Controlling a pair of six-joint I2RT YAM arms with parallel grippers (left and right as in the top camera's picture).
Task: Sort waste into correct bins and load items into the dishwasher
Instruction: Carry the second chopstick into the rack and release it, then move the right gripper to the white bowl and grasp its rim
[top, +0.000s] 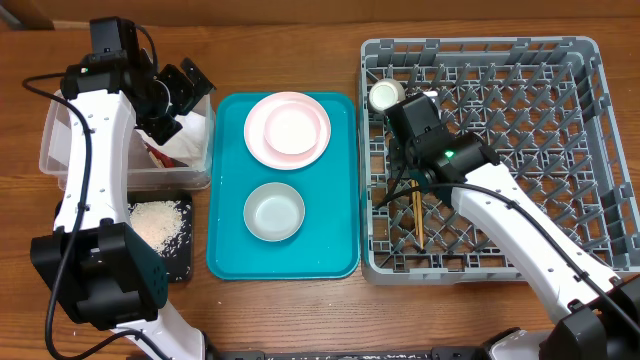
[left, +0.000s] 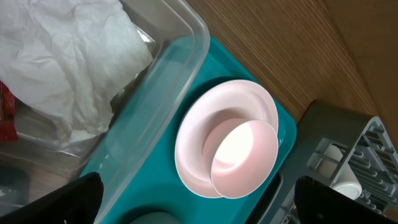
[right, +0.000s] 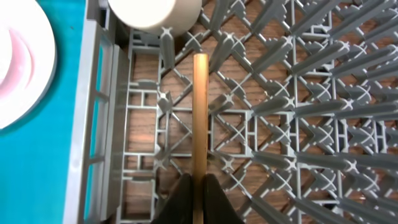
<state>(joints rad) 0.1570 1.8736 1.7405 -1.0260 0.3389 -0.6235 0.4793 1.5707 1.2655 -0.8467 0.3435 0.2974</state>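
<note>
A brown wooden counter (top: 300, 320) fills the frame. At right, the grey dish rack (top: 590, 60) holds a white cup (top: 384, 95) in its upper-left corner. The central teal tray (top: 340, 200) carries a pink plate (top: 262, 140), a bowl (top: 293, 128) on it, and a second bowl (top: 274, 212). At upper left, the left gripper (top: 182, 100) has its jaws spread wide and empty over the clear tub (top: 55, 150). Rice (top: 158, 222) lies on the black tray (top: 180, 262), lower left. The right gripper (right: 200, 186) has its jaws pinched on the chopsticks (top: 418, 220) at the rack's left side.

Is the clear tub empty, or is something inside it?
Not empty: a crumpled white napkin lies inside the tub, with a red wrapper beside it.
</note>
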